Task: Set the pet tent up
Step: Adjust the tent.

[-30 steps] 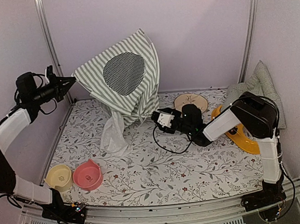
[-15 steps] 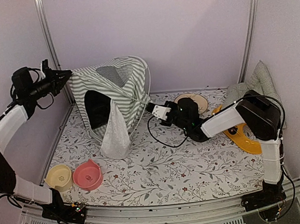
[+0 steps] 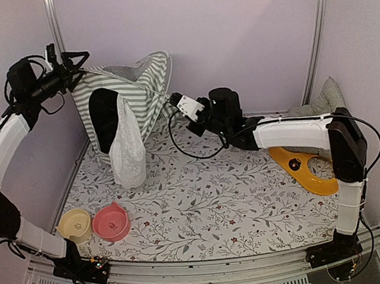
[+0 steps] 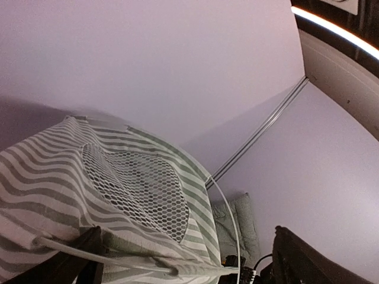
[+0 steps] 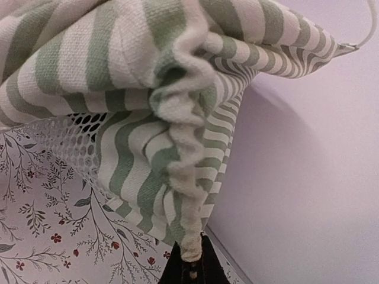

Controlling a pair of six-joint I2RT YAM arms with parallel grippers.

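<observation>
Pet tent [image 3: 130, 97] stands just right of the back-left corner post [image 3: 53, 34], doorway facing the front, lace curtain [image 3: 127, 150] hanging over it. Its top edge runs sideways away from the post, from one gripper to the other. Left gripper [image 3: 81, 61] sits high, right beside the post, at the tent's post-side top corner. Its fingers [image 4: 65, 266] are spread wide, with a white pole [image 4: 106, 255] lying between them unpinched. Right gripper [image 3: 173, 97] is on the tent's far side from the post, arm stretched long across the mat [image 3: 202, 207], jaws closed on the bunched striped hem [image 5: 177, 177]. Only the right arm has a hold, I judge, so any further tug falls to it. Whether the base sits flat I cannot tell.
</observation>
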